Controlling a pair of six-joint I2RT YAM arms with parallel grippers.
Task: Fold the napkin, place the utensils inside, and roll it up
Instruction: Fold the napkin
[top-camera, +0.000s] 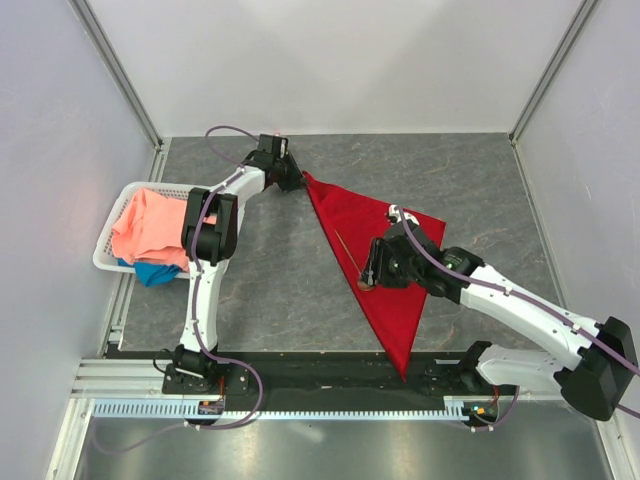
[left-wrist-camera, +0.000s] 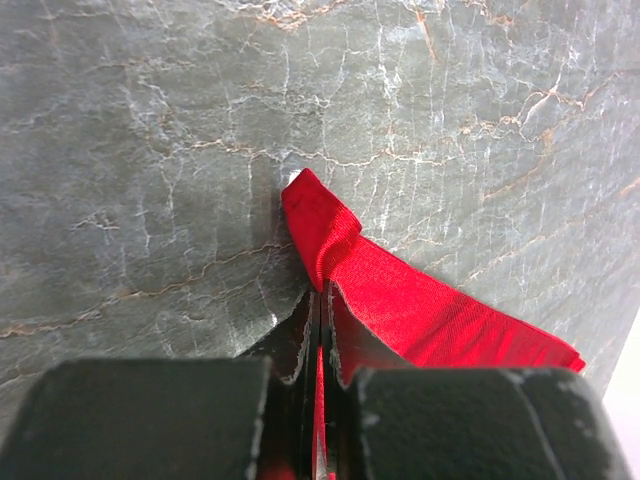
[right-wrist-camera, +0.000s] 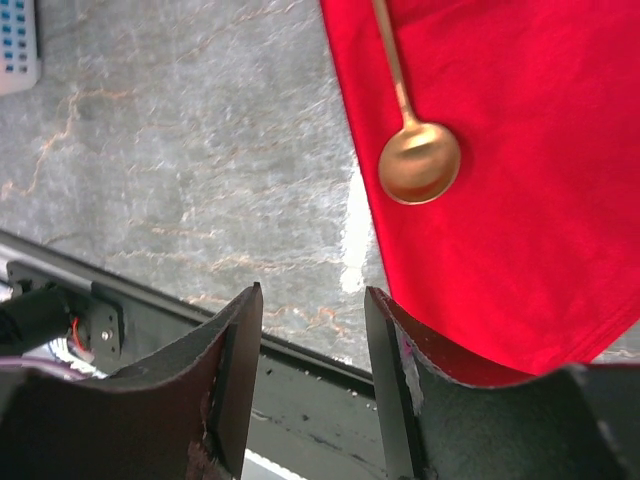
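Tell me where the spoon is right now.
In the right wrist view the spoon lies on the red napkin near its left edge, just ahead of the open right gripper.

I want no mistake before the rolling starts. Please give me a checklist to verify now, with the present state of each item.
1. Deep red soft cloth napkin folded into a triangle: ok.
2. Slim copper-brown metal spoon lying on the napkin, near its long edge: ok.
3. Left tool shut on the napkin's far corner: ok.
4. Right tool open and empty, above the napkin's edge: ok.
5. Napkin's right part lying flat: ok.
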